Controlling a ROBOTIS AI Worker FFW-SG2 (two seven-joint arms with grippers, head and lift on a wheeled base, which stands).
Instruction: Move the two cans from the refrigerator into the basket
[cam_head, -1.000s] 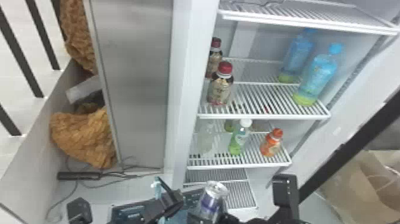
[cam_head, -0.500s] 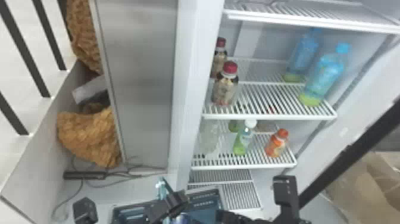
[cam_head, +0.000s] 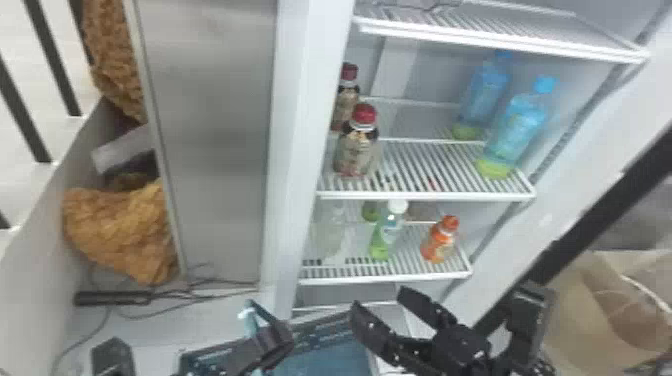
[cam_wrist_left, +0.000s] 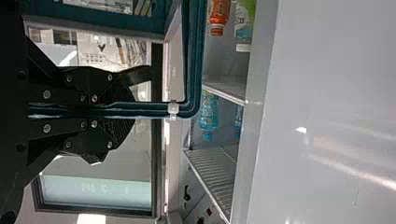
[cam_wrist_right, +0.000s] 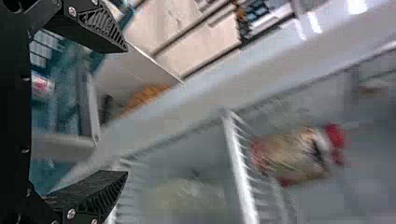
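Observation:
The teal basket (cam_head: 325, 357) stands low in front of the refrigerator (cam_head: 287, 150). On its left side is my left gripper (cam_head: 267, 340); in the left wrist view that gripper (cam_wrist_left: 114, 110) is shut on the rim of the basket (cam_wrist_left: 192, 60). My right gripper (cam_head: 382, 306) hangs over the basket's right part, fingers apart and nothing between them. From the right wrist, my right gripper (cam_wrist_right: 127, 112) is open too, and a pale can with a red mark (cam_wrist_right: 42, 87) lies beyond it, among the teal of the basket.
Dark bottles with red caps (cam_head: 357, 145) and blue bottles (cam_head: 517, 127) stand on a middle shelf. Below are a green bottle (cam_head: 385, 237) and an orange bottle (cam_head: 440, 240). Cables (cam_head: 165, 300) lie on the floor at left; a brown bag (cam_head: 595, 310) is at right.
The can that was at my right gripper over the basket has gone down and been let go. The right gripper has come up with its fingers apart. The head view has shifted slightly; the left gripper stays at the rim.

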